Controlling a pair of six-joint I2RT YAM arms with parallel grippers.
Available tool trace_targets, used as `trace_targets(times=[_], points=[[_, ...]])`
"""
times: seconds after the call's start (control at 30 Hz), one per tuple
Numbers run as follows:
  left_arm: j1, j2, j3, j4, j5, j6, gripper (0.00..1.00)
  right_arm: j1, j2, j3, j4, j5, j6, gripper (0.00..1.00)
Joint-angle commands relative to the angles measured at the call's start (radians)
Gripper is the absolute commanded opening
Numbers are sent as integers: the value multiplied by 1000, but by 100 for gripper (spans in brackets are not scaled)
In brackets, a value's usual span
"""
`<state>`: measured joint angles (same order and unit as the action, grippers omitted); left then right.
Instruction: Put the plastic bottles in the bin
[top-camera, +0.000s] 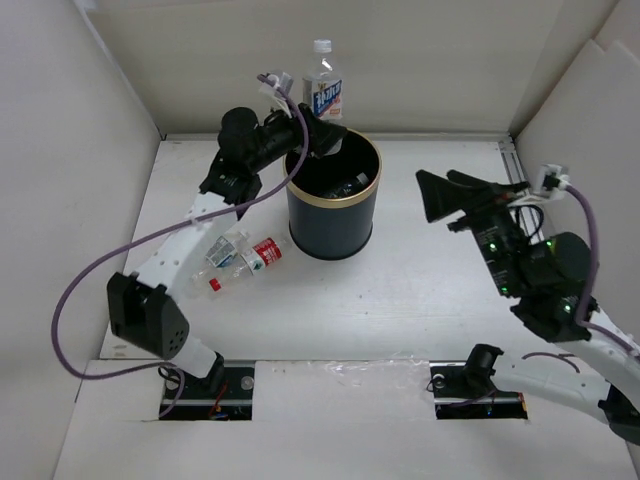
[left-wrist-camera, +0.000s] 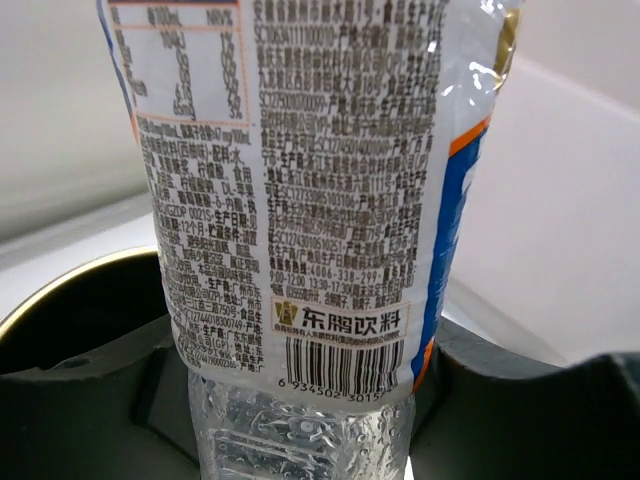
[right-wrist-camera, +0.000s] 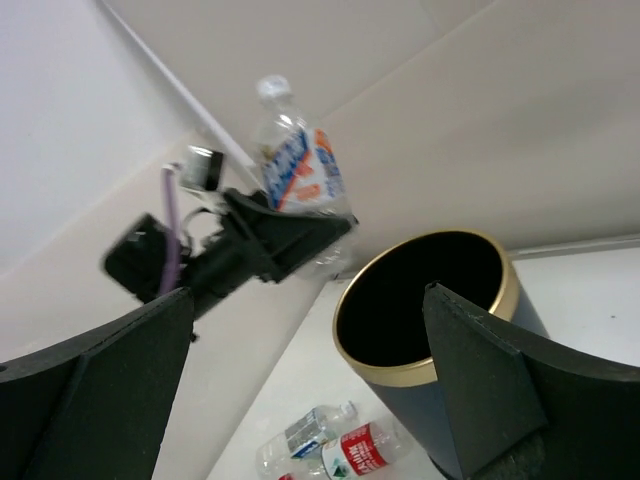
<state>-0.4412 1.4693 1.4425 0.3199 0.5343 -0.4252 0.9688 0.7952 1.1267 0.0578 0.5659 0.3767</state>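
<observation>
Plainly, the coming move turns on how the held bottle (top-camera: 323, 78) stands over the bin (top-camera: 333, 228). The left fingers (top-camera: 328, 138) are closed on its clear lower body, just under the label. In the left wrist view a dark finger sits against the plastic on either side.

The bottle's long axis is upright, cap on top. Nearly all of it rises above the fingers and only its base hangs beneath them. The bin's mouth lies below the fingers and off to their near-right side. Seen from above, the fingers hang over the far-left arc of the gold rim (left-wrist-camera: 60, 292) rather than over the middle of the opening.

My judgement is that letting go here risks the base catching the rim. Carrying it a little further in over the mouth, or tipping it inward, looks the safer course. Something pale shows inside the bin, probably bottles, but it is too dark to say.

The right fingers (top-camera: 440, 190) are spread wide with nothing between them. They stand well apart to the right of the bin and point toward it.

A clear bottle (top-camera: 226, 248) and a red-labelled bottle (top-camera: 265, 252) lie slantwise on the surface, close together, just beside the bin's left foot and beneath the left forearm. The left arm is the nearer to them.
</observation>
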Motion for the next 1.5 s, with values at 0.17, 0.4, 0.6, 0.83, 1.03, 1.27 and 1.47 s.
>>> trace_targets(times=[0.17, 0.4, 0.6, 0.83, 1.03, 1.27, 1.47], points=[[2, 178, 78, 41, -85, 94, 46, -5, -157, -33, -259, 40, -21, 100], [2, 102, 68, -5, -140, 82, 100, -5, -139, 31, -380, 40, -30, 100], [2, -51, 90, -247, -313, 63, 100, -5, -130, 31, -380, 20, -39, 100], [33, -181, 44, -704, -731, -179, 100, -15, -120, -7, -348, -41, -19, 100], [199, -303, -195, -850, -775, -626, 100, -15, -97, -64, -280, -132, 13, 100], [252, -527, -473, -900, -870, -1000, 100, -15, -19, -126, -208, -251, 67, 100], [263, -558, -605, -921, -937, -1191, 100, -15, 30, -160, -173, -330, 97, 100]])
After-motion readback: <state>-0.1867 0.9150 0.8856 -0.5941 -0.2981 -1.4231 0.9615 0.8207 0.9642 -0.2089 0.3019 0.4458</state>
